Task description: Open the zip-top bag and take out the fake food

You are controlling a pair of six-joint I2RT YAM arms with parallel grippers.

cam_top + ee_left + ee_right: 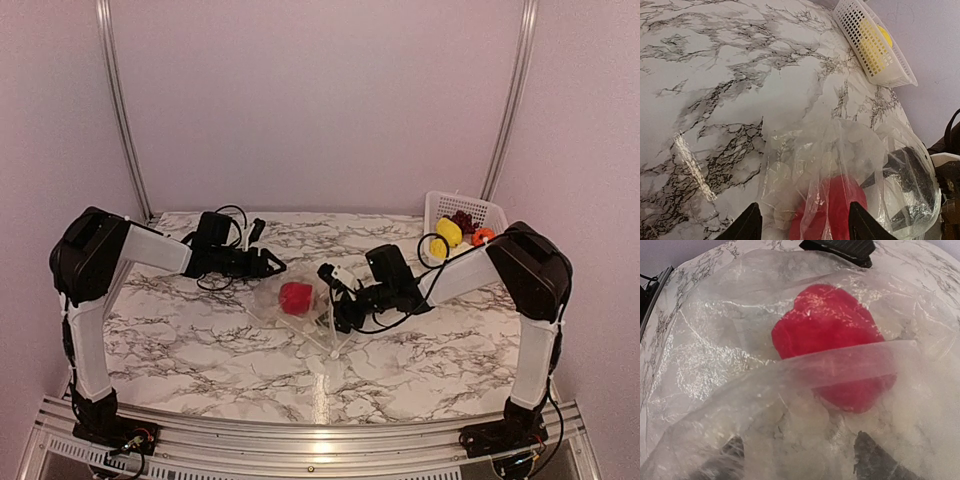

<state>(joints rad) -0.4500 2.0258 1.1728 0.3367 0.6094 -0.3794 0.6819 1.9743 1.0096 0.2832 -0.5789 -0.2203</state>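
— Fingers [747, 227] of the left hand [275, 266], how do they stand?
— Spread wide, low over the grey-veined white marble tabletop [200, 340], film of the clear crinkly zip-top plastic bag [265, 298] lying between the tips.
— And the bag itself?
— Mid-tabletop, between both hands, a rounded red plastic toy piece [295, 297] inside it.
— And the right hand [338, 303]?
— Fingers [875, 460] spread too, blurred behind the film; whether they sit inside the bag I cannot tell.
— Far right?
— A white lattice plastic basket [432, 210] at the back corner, well apart from the bag, holding yellow toy pieces [448, 231] and dark purple toy grapes [462, 218].
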